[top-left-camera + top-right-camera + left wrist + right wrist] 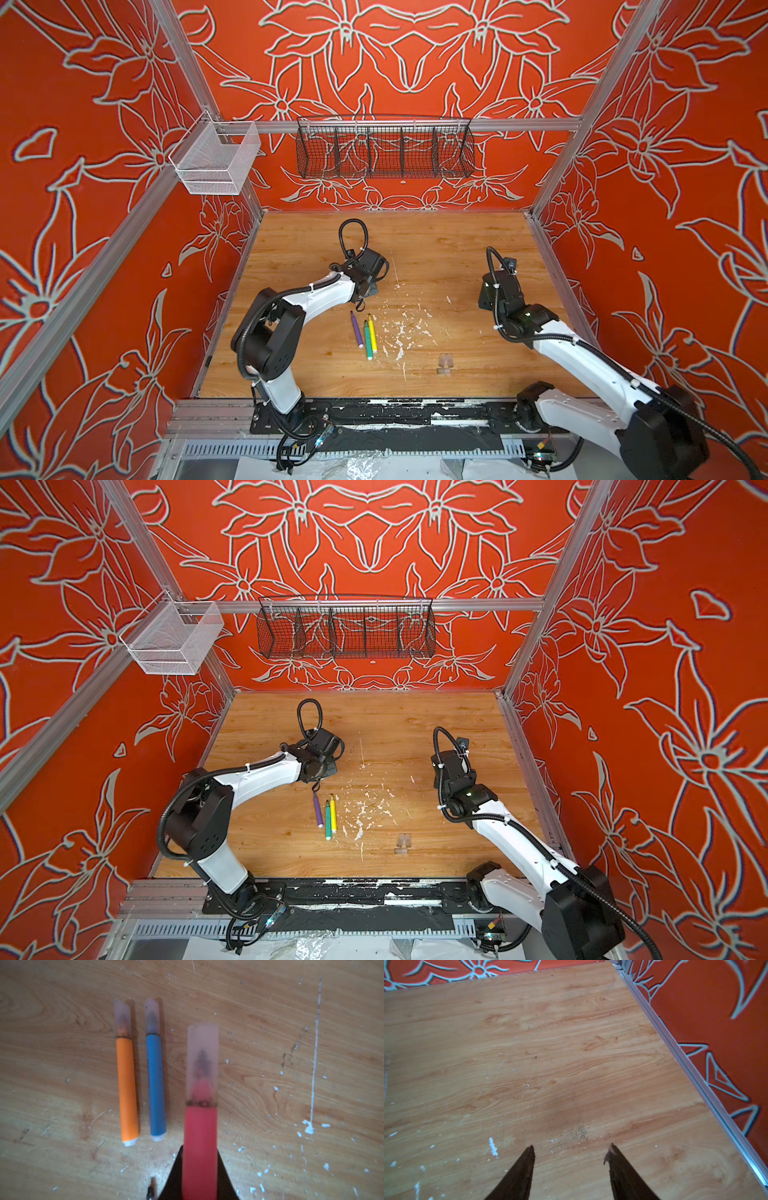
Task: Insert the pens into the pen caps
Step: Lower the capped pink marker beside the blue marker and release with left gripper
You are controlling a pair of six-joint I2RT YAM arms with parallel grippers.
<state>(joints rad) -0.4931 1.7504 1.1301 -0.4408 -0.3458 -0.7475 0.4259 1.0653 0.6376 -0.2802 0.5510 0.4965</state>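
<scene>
In the left wrist view my left gripper [199, 1150] is shut on a pink-red pen [200, 1147]. A clear pen cap [202, 1064] sits over its tip. An orange pen [126, 1088] and a blue pen [155, 1084] lie side by side on the table beside it, each with a clear cap on. Both top views show a purple pen [356, 329], a green pen [368, 340] and a yellow pen [372, 333] lying uncapped mid-table. Loose clear pen caps [444, 363] lie to their right. My right gripper [572, 1146] stands open over bare wood, holding nothing.
White flecks of debris [401, 332] are scattered over the wooden table [436, 249]. A black wire basket [384, 147] hangs on the back rail and a white mesh basket [216, 160] on the left rail. Red patterned walls close in three sides, with a metal rail [695, 1072] near my right gripper.
</scene>
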